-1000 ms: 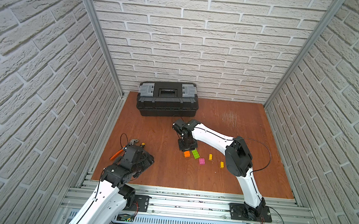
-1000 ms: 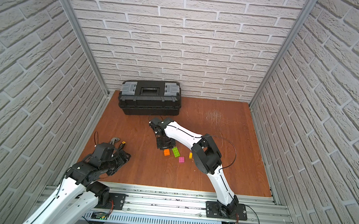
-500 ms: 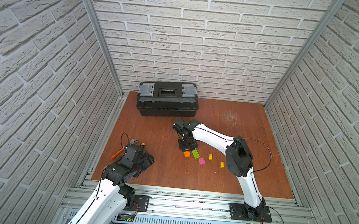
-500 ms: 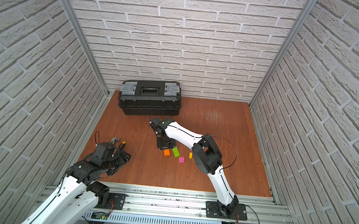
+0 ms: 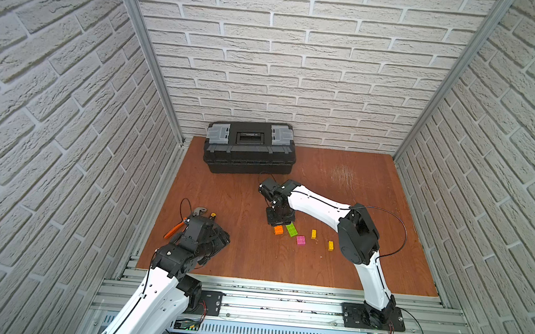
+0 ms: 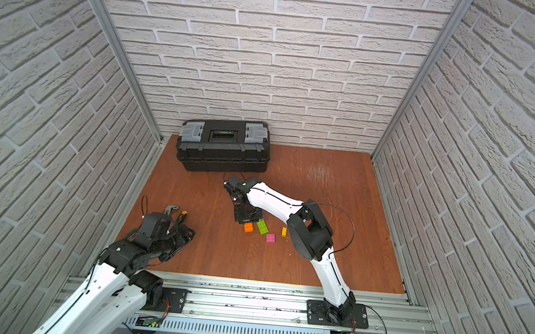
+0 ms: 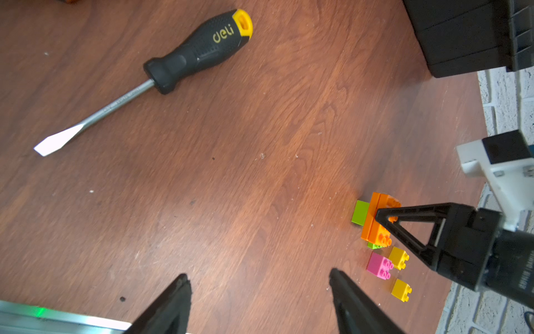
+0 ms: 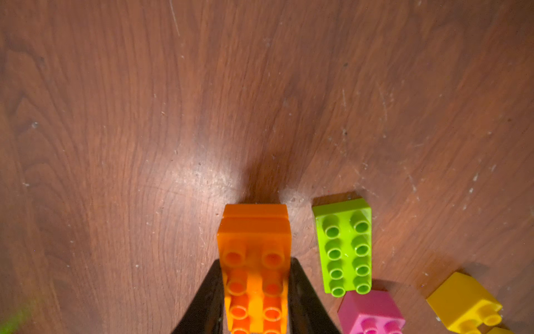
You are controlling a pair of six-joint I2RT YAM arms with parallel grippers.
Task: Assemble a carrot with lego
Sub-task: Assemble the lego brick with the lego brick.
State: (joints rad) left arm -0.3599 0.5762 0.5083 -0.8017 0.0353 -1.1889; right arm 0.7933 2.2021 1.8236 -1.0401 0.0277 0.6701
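Toolbox [image 5: 249, 148] first: in both top views we saw it black, lid closed, at the far left of the table [image 5: 372, 189] against the back wall, so its contents were hidden from us. Right of centre, the right gripper [image 5: 277, 222] pointed down at the carrot [image 5: 278, 230]. A long green brick [image 5: 292, 229] lay just beside the carrot on the right. A pink brick [image 5: 301, 240] and two yellow bricks [image 5: 313, 233] were scattered further right. The left gripper [image 5: 221, 241] hung low at the near left, close to an orange-handled adjustable wrench.

In the left wrist view we found the left gripper's jaws wide apart over bare wood, holding nothing. A screwdriver [image 7: 199, 49] lay well apart from them.

In the right wrist view the carrot was two long orange bricks stacked together, and the right gripper's jaws were closed against its two long sides. We could not tell whether it rested on the wood. The green brick lay beside it without touching, and the pink brick sat right at the green one's end.
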